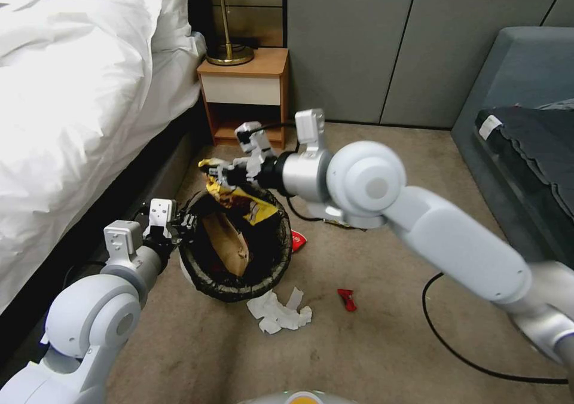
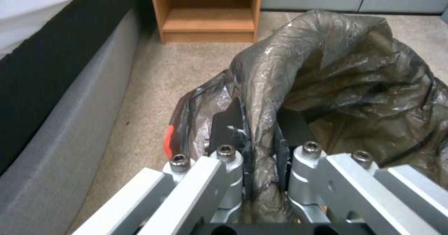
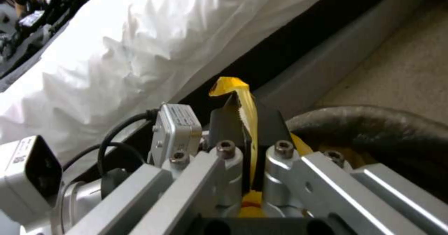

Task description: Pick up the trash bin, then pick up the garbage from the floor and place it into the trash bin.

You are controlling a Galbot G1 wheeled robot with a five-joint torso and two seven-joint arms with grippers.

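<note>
Beige carpet (image 1: 388,344) stretches out before you, with a white-sheeted bed (image 1: 78,93) on your left, a wooden nightstand (image 1: 245,93) straight ahead and a grey sofa (image 1: 526,123) on your right.

Your trash bin (image 1: 236,254) sits on the carpet beside the bed, its dark bag liner (image 2: 336,88) folded over the rim. Your left gripper (image 1: 182,222) is at the bin's near-left rim, and in the left wrist view you can see its fingers (image 2: 231,123) pinched tight on the liner and rim between them.

Your right gripper (image 1: 224,174) hangs over the far edge of the bin, just above its opening. It is clamped narrow on a yellow snack wrapper (image 1: 239,198), which droops from the fingertips down onto the rim and into the mouth of the bin. In the right wrist view you see the yellow strip (image 3: 245,109) squeezed between the two black pads (image 3: 224,123).

Inside the bin you have a tan paper bag (image 1: 227,242) leaning against the wall.

On the floor, crumpled white tissues (image 1: 278,311) lie just in front of the bin, a small red scrap (image 1: 347,299) lies near them to the right, and a red packet (image 1: 298,239) touches the bin's right side. A black cable (image 1: 454,344) curls across the carpet on your right.
</note>
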